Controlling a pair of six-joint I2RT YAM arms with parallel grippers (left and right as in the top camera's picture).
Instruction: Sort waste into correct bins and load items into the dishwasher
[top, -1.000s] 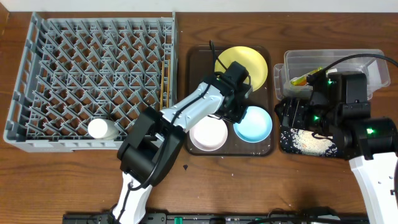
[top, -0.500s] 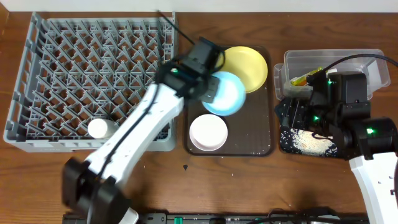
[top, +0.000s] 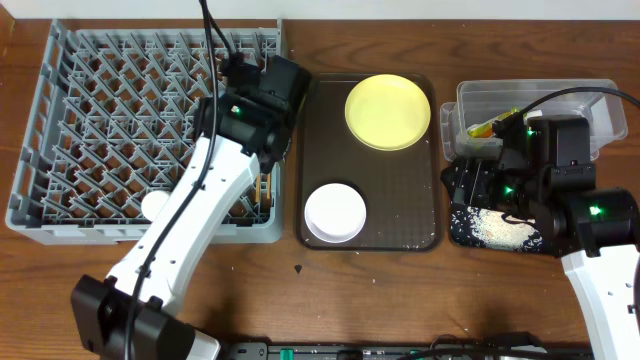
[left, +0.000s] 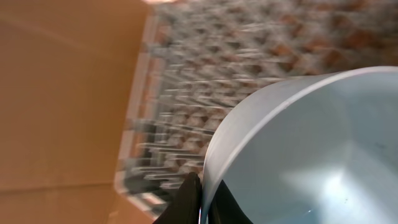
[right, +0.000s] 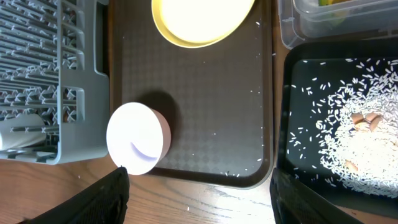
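I note the white bowl (top: 335, 212) nearest on the brown tray (top: 390, 190), with the yellow plate (top: 388, 111) beyond it. The right gripper (right: 199, 177) stands wide and empty by the black tray (right: 293, 137) of rice (right: 367, 146). The left gripper (left: 202, 198) is clamped on the rim of the light-blue bowl (left: 298, 137) over the grey rack (top: 120, 120).

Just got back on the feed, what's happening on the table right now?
The left gripper is shut on the rim of the light-blue bowl and holds it over the right side of the grey dish rack. The right gripper hovers open and empty by the black tray of rice scraps. The yellow plate and white bowl sit on the brown tray, not yet loaded.
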